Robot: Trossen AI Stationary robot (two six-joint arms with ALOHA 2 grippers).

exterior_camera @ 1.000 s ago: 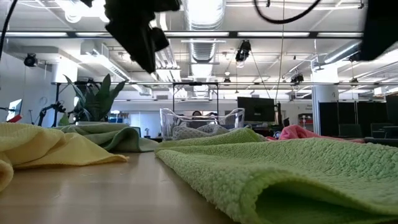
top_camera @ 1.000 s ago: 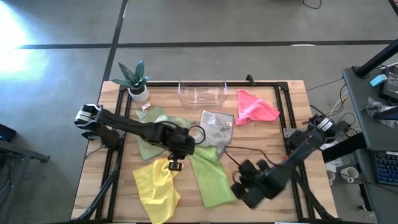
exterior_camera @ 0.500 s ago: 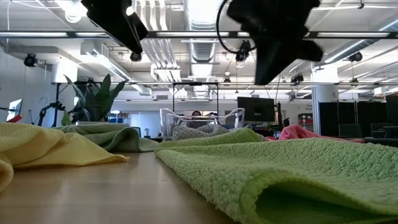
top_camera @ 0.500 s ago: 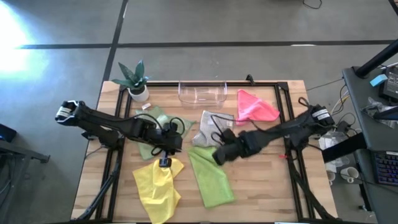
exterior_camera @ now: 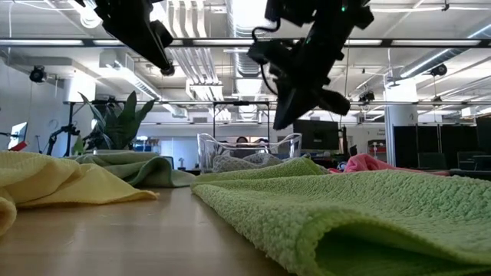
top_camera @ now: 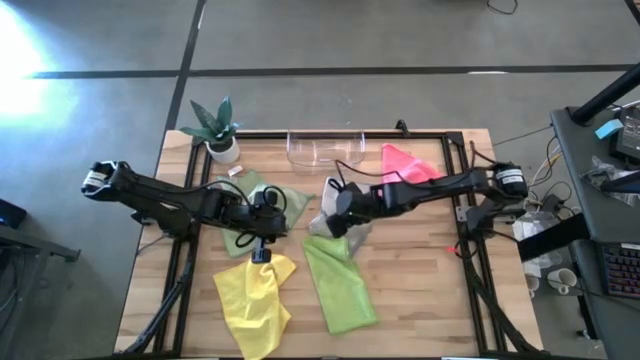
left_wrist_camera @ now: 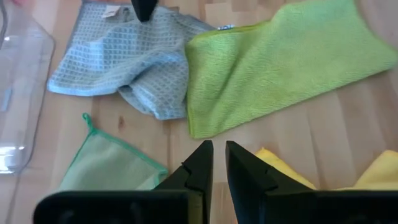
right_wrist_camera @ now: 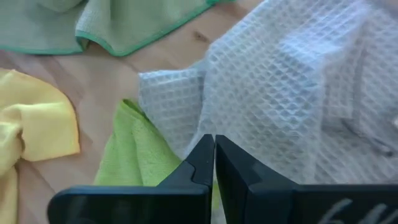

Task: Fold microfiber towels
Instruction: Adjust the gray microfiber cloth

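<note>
No text, label, brand, number or sign can be read anywhere.

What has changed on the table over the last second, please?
The right pincer swung from the table's near right edge across to the grey towel and now hangs over it, shut and empty. The left pincer drew back slightly leftward, staying nearly closed above the yellow towel. The lime green towel and pink towel lie unmoved.

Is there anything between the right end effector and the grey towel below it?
Nothing visible. The right end effector, shut, hangs over the grey towel near its left edge, and the right wrist view shows the towel's waffle weave ahead of the fingers. The lime green towel lies beside it, not in between.
</note>
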